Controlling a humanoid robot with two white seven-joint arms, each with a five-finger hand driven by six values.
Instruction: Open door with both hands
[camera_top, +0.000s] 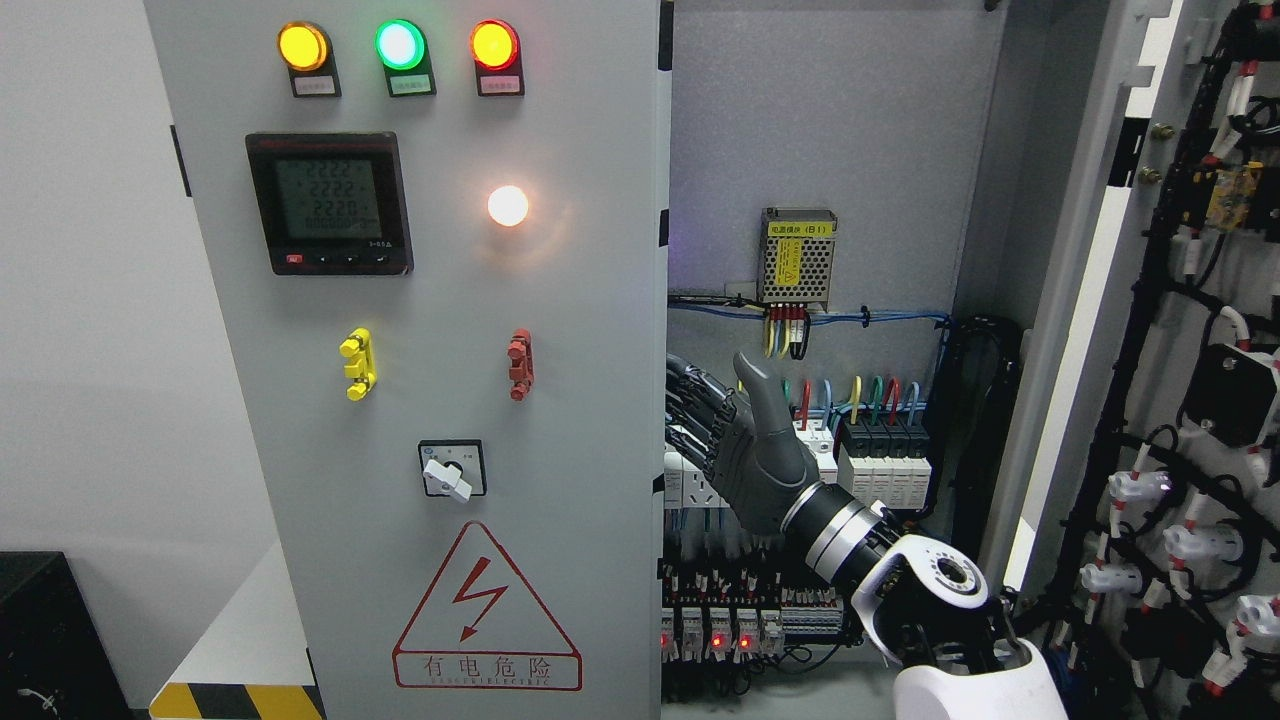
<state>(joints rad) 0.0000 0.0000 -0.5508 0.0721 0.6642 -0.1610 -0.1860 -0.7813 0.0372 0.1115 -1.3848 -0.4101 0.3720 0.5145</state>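
Observation:
The grey cabinet's left door (560, 300) stands closed, carrying four lit lamps, a meter (328, 203), and a rotary switch (451, 470). The right door (1100, 300) is swung wide open at the right, its wired inner side facing me. My right arm comes in from the lower right. The right hand (712, 420) sits inside the opening at the left door's free edge. Its fingers (690, 395) reach past that edge with the tips hidden behind it, and the thumb points up. The left arm does not show.
Inside the cabinet are a small power supply (797, 258), rows of breakers (880, 465) and coloured wires, close behind the hand. Cable bundles and white connectors (1200, 545) cover the open door. A black box (50, 630) stands on the floor at lower left.

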